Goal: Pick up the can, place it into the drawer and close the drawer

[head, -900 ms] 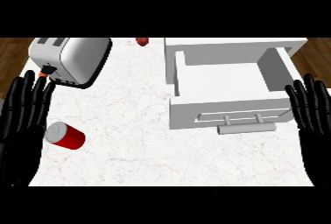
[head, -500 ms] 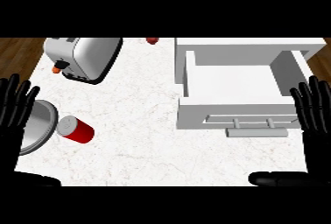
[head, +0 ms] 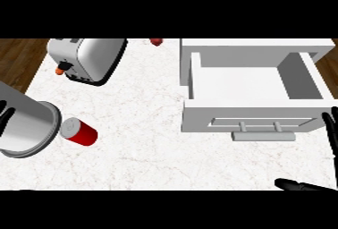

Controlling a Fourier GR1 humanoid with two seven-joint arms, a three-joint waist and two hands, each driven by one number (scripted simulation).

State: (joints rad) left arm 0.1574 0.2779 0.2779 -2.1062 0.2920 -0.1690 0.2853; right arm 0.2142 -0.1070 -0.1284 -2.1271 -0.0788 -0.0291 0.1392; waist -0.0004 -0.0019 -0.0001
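Observation:
The red can (head: 82,133) stands upright on the white marble counter (head: 152,152), at the left, its grey top facing up. My left hand (head: 3,117) shows only as black fingers at the left edge, straight and holding nothing; a grey metal canister fills the space just left of the can. The white drawer (head: 246,85) stands pulled open at the right, nothing inside it, its handle (head: 263,134) facing me. At the right edge my right hand (head: 331,134) is open beside the drawer front, thumb (head: 298,184) low down.
A silver toaster (head: 86,58) with an orange knob (head: 61,70) stands at the back left. A small red object (head: 156,41) sits at the counter's far edge. Dark wooden floor (head: 19,62) shows beyond the counter's left edge.
The view has hardly changed. Both hands have slid out toward the picture's edges, and a grey metal canister now shows beside the can. Can and drawer have not moved on the counter.

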